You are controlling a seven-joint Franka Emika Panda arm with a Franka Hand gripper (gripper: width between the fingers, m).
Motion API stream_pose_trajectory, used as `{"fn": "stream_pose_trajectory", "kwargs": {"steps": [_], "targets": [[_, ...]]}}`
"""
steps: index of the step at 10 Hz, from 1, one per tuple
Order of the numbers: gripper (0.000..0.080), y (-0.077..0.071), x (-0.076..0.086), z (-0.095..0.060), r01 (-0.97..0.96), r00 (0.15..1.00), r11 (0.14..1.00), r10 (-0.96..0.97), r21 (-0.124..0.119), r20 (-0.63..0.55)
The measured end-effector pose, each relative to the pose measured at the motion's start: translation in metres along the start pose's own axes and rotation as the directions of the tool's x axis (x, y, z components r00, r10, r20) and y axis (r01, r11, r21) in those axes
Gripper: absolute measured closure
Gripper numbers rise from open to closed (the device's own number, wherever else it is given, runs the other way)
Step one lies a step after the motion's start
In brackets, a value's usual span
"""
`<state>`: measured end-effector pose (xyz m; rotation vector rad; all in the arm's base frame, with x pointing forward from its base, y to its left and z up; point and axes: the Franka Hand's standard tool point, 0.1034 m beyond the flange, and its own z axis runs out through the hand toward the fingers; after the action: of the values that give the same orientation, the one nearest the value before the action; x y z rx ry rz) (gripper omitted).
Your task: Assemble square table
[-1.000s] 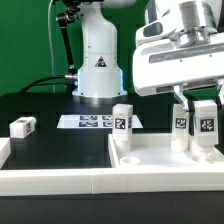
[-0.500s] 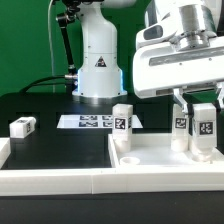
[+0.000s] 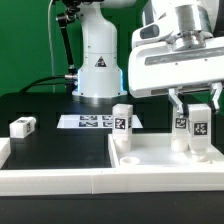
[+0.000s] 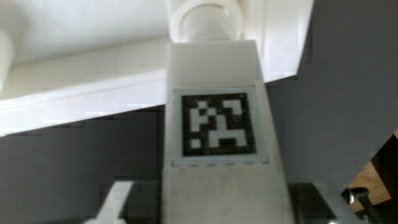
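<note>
The white square tabletop [image 3: 160, 158] lies at the exterior view's lower right. Three white tagged legs stand upright on it: one at its left corner [image 3: 122, 121], one further right [image 3: 181, 127], and one [image 3: 200, 126] beside that at the right. My gripper [image 3: 198, 106] comes down over this rightmost leg and is shut on it, a finger on each side. The wrist view looks along the held leg [image 4: 221, 120], with its tag facing the camera and the gripper [image 4: 214, 205] around its near end. A fourth leg [image 3: 22, 126] lies loose on the black table at the left.
The marker board [image 3: 92, 122] lies flat behind the tabletop, in front of the robot base [image 3: 97, 60]. A long white border wall [image 3: 60, 181] runs along the front edge.
My gripper and the leg it holds have shifted slightly toward the exterior view's left. The other legs and the tabletop have not moved.
</note>
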<state>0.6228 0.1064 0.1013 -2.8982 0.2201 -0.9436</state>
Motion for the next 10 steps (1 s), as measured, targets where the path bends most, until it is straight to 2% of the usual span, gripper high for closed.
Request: {"fn": "stream_pose_trajectory", "kwargs": {"steps": [2,5,10], "targets": [[0.0503,0.001,-0.002,0.001,0.004,1.0,1.0,-0.004,-0.001,0.003],[0.0503,-0.009,-0.006,0.002,0.01,1.0,1.0,-0.01,0.006,0.007],[0.0503,-0.008,-0.014,0.005,0.011,1.0,1.0,-0.011,0.001,0.008]]}}
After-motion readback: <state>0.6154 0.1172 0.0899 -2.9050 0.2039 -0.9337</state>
